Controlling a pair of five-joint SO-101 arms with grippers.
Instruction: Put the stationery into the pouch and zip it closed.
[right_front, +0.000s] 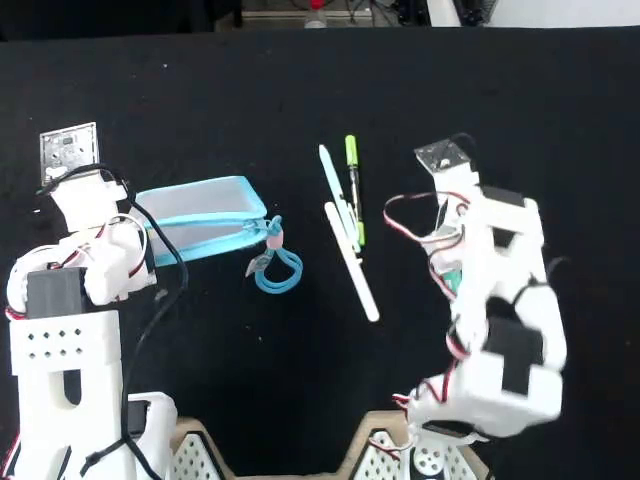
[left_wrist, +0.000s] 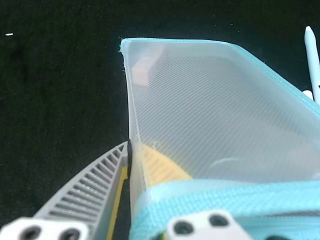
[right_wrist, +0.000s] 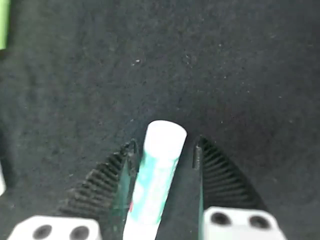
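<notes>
A translucent light-blue pouch (right_front: 200, 216) lies on the black table, its zipper pull and blue loop (right_front: 276, 266) at the right end. My left gripper (right_front: 138, 236) is at the pouch's left end, shut on the pouch's edge (left_wrist: 136, 150); one yellow pad shows through the pouch wall (left_wrist: 210, 110). A white pen (right_front: 352, 262), a pale blue pen (right_front: 334, 186) and a green pen (right_front: 352, 186) lie together mid-table. My right gripper (right_wrist: 164, 147) is right of the pens, above the table, part open around a white stick with a teal label (right_wrist: 152, 185). That teal stick (right_front: 450, 280) peeks out under the right arm.
A small square metal-looking plate (right_front: 68, 150) sits at the far left on the wrist of the left arm. Red and white cables (right_front: 415, 215) loop off the right arm. Bare black tabletop (right_front: 300, 380) lies in front of the pens and between the two arm bases.
</notes>
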